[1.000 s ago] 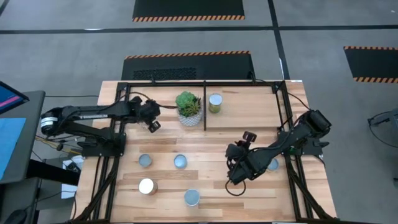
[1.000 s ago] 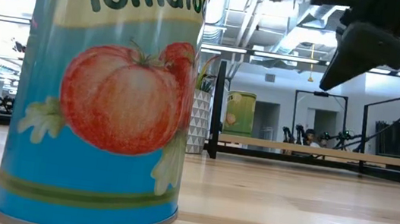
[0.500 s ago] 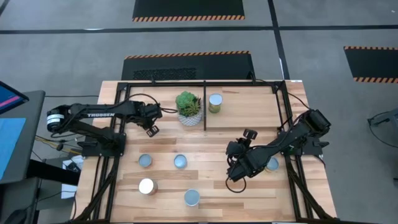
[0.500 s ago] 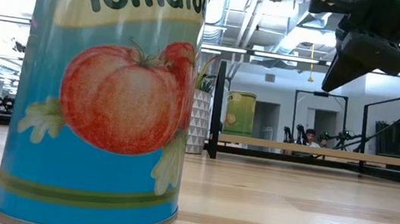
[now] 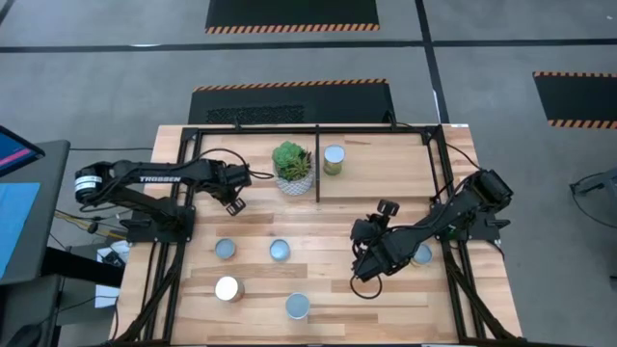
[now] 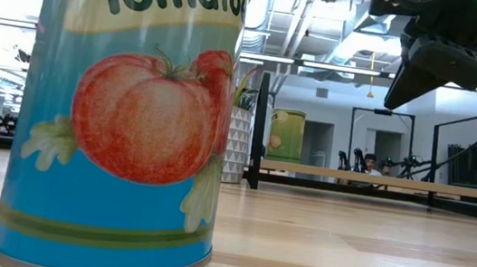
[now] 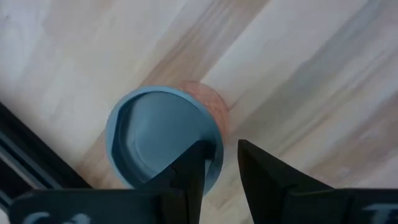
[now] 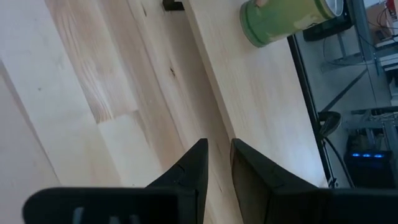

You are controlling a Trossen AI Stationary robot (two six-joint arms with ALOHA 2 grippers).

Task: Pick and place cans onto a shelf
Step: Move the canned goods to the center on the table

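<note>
Several cans stand upright on the wooden boards inside the black shelf frame [image 5: 317, 129]. A green-labelled can [image 5: 334, 159] stands at the far side, just right of the centre bar [image 5: 317, 183]. Blue-topped cans [image 5: 225, 249] [image 5: 280, 251] [image 5: 297, 306] and a silver-topped can [image 5: 228, 288] stand near the front left. One more can [image 5: 422, 254] is partly hidden under my right arm. My left gripper [image 5: 234, 203] is open, raised above the left boards, and in its wrist view a blue-topped can [image 7: 163, 137] lies just beyond the fingertips. My right gripper [image 5: 369, 218] is part open, empty and above bare boards; it also shows in the low view [image 6: 430, 61].
A green succulent in a white patterned pot [image 5: 292, 169] stands left of the centre bar, close to my left gripper. A tomato-labelled can [image 6: 123, 110] fills the low view's left. The shelf's black side rails [image 5: 445, 193] run along both table edges. Bare board lies between the arms.
My left gripper has gone a little toward the table's near edge and left, away from the succulent and toward the blue-topped cans. My right arm has kept nearly still. No can has moved.
</note>
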